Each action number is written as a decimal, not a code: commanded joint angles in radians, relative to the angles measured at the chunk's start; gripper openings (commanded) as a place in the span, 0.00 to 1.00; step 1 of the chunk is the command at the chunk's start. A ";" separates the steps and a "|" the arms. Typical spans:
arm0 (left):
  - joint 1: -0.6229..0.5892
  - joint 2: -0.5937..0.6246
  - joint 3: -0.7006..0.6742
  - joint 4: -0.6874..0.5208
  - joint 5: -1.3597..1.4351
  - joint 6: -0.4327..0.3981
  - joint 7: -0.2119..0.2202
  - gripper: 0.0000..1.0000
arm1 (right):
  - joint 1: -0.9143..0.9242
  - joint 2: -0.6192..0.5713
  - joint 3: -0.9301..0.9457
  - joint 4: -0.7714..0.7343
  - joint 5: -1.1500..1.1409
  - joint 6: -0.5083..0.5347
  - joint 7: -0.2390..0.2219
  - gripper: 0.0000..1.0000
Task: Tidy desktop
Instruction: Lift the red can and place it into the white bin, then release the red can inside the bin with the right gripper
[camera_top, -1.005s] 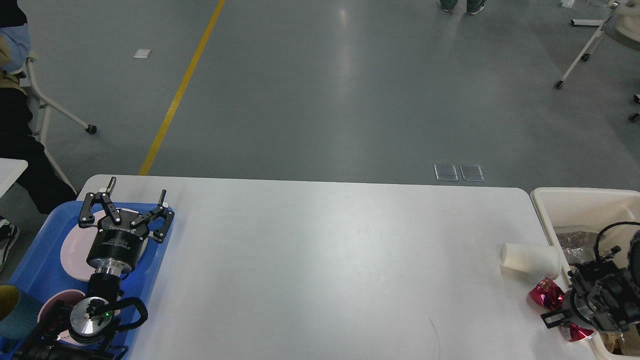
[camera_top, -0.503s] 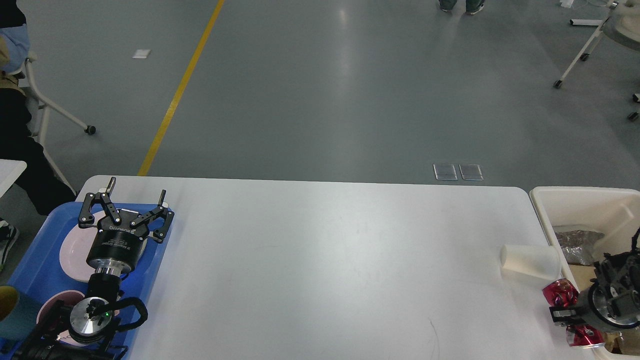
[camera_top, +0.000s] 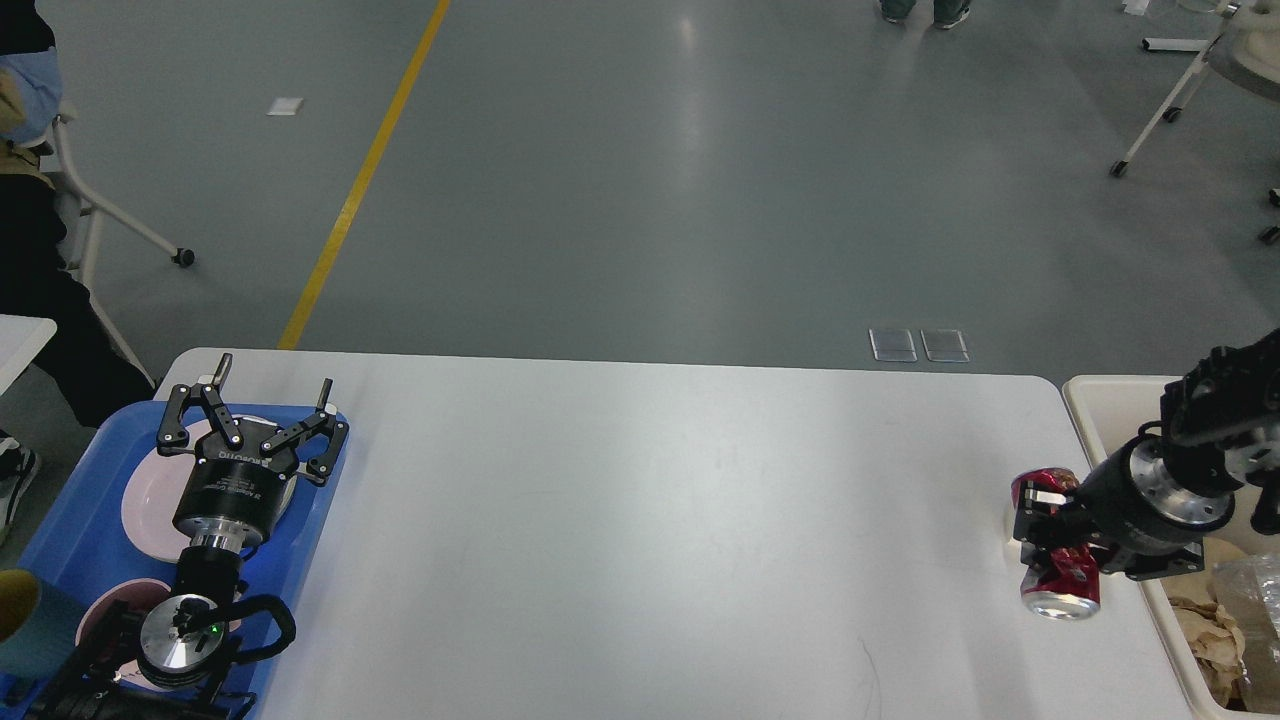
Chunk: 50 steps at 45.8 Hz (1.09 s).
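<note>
White desktop (camera_top: 640, 520) with rounded corners, spanning most of the near field. Left gripper (camera_top: 262, 400) spread wide above a pink plate (camera_top: 150, 495) in the blue tray (camera_top: 75, 535) at the left edge. Right gripper (camera_top: 1045, 525) clamped on a crumpled red can (camera_top: 1062, 585) at the right edge, just beside the cream bin (camera_top: 1100, 420) (crumpled paper inside). Beyond: grey polished floor (camera_top: 700, 180), yellow line (camera_top: 360, 180), wheeled chair legs at far left and far right.

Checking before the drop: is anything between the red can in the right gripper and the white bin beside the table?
Nothing visible. The right gripper holds the red can at the desktop's right edge, and the bin's rim lies just right of it.
</note>
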 joint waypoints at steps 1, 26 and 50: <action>0.000 0.000 0.000 0.000 0.001 0.000 0.000 0.96 | 0.153 0.011 0.002 0.034 0.086 0.105 -0.058 0.00; 0.000 0.000 0.000 0.000 -0.001 0.000 0.000 0.96 | 0.224 -0.181 -0.046 0.010 0.134 0.053 -0.193 0.00; 0.000 0.000 0.000 0.000 -0.001 0.000 0.000 0.96 | -0.726 -0.311 0.267 -0.901 0.096 0.006 -0.177 0.00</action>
